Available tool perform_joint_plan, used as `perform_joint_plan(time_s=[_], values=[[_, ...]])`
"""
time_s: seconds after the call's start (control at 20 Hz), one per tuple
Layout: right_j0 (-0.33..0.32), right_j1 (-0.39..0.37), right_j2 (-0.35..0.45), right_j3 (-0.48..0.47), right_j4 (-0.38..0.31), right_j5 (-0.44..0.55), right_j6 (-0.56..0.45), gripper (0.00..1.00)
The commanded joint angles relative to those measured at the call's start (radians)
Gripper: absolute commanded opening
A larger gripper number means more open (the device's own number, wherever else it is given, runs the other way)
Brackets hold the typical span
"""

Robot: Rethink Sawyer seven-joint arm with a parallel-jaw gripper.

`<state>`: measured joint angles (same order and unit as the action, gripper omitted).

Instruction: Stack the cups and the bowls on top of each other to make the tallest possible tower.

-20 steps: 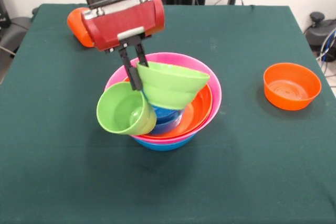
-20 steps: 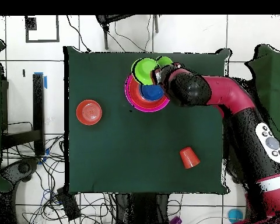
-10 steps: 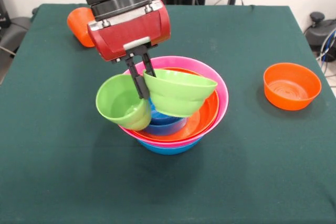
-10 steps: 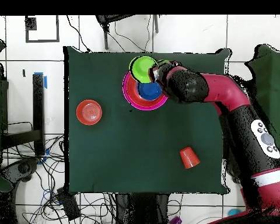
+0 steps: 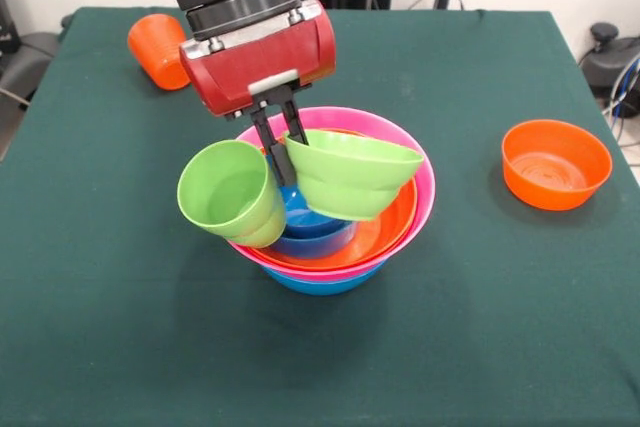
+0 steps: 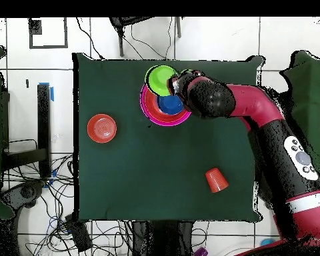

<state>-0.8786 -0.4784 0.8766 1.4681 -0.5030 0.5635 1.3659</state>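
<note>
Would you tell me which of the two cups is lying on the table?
The orange cup, on its side near the table's far corner; the green cup is resting on the pile of bowls beside the gripper.

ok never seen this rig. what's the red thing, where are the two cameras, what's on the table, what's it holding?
The red and black thing is a Sawyer robot arm. One camera sits across the table facing the robot; the other looks straight down, with the robot's base at the lower right of that picture.

On the green table stands a nested pile of bowls: a blue bowl at the bottom, then a pink bowl and an orange one, with a smaller blue bowl inside. A separate orange bowl sits alone off to one side, and an orange cup lies near the table's far edge in the front view.

The gripper has its jaws closed on the rim of a lime green bowl, holding it tilted over the pile. A lime green cup rests tilted on the pile beside it; whether it is gripped too, I cannot tell.
</note>
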Motion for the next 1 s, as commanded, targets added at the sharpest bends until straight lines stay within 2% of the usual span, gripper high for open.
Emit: perform_joint_plan(time_s=[0.05, 0.4, 0.8, 1.0], values=[[0.034, -0.033, -0.073, 0.083, -0.021, 0.098, -0.021, 0.00], [0.039, -0.038, -0.089, 0.112, -0.025, 0.076, 0.006, 0.00], [0.059, -0.048, -0.143, 0.157, -0.036, 0.038, 0.069, 0.00], [0.061, -0.050, -0.149, 0.153, -0.035, 0.030, 0.057, 0.00]])
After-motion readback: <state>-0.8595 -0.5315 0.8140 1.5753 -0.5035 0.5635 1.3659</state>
